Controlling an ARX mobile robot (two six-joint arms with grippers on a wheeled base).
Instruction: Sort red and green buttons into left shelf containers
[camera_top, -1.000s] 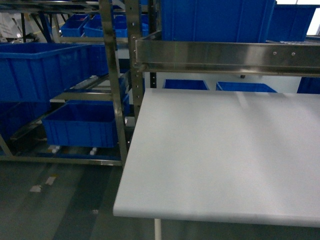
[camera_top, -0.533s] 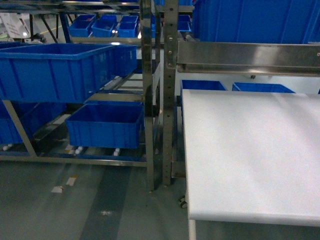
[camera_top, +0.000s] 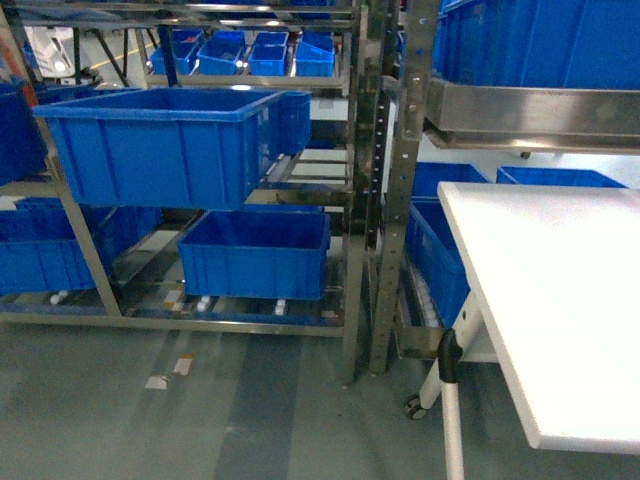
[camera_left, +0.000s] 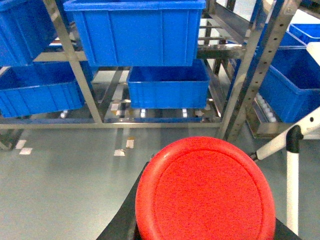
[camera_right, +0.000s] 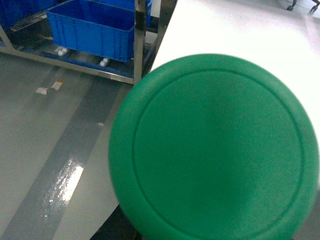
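A red button (camera_left: 205, 192) fills the lower middle of the left wrist view, cap toward the camera. My left gripper is shut on it, with only a dark finger (camera_left: 122, 222) showing beside the cap. In the right wrist view a green button (camera_right: 215, 150) covers most of the frame over the table edge. My right gripper holds it, and just a dark finger (camera_right: 112, 227) peeks out below. The left shelf containers stand ahead: a large blue bin (camera_top: 160, 140) on the upper rack and another (camera_top: 255, 255) below it. Neither gripper appears in the head view.
The white table (camera_top: 540, 290) takes up the right side, its leg and caster (camera_top: 445, 370) near the steel shelf upright (camera_top: 378, 200). More blue bins (camera_top: 60, 245) sit at the far left, and small ones (camera_top: 250, 55) at the back. Tape scraps (camera_top: 165, 375) lie on the grey floor.
The head view has swung to the left: the shelf with its blue bins has slid toward the middle and the white table has moved off to the right edge.
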